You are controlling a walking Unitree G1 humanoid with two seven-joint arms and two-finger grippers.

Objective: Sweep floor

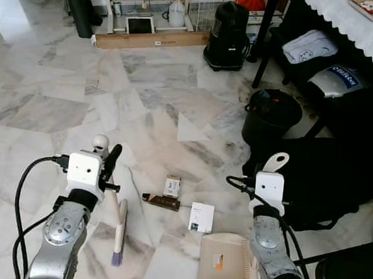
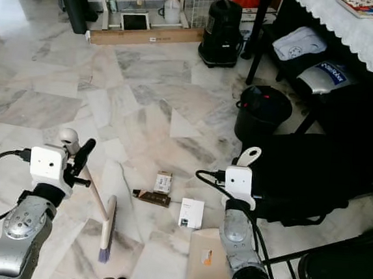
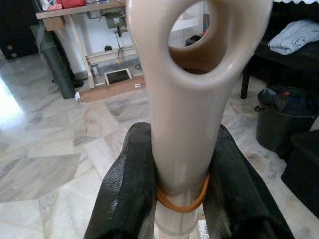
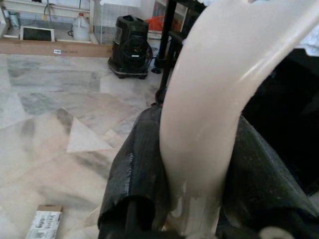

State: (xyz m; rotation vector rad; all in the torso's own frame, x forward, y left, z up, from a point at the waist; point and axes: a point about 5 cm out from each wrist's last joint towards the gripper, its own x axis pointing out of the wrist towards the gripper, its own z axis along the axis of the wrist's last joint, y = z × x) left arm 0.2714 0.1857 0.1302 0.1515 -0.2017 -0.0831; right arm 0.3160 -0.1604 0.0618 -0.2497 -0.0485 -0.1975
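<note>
My left gripper [image 1: 110,163] is shut on the beige handle of a hand brush [image 1: 119,228], whose purple bristles rest on the marble floor. In the left wrist view both black fingers [image 3: 127,184] clamp the handle [image 3: 187,114] just below its hanging hole. My right gripper [image 4: 199,134] is shut on the handle of a beige dustpan [image 1: 227,268], which lies flat on the floor at the lower middle. Between brush and pan lie three bits of litter: a small printed box [image 1: 172,186], a brown bar [image 1: 161,202] and a white box [image 1: 200,217].
A black bin [image 1: 271,114] stands ahead to the right, beside dark furniture [image 1: 340,172] under a table with a white cloth [image 1: 372,35]. A black vacuum [image 1: 227,36] and a cardboard strip [image 1: 149,41] are at the back. A black chair [image 1: 354,278] is close on the right.
</note>
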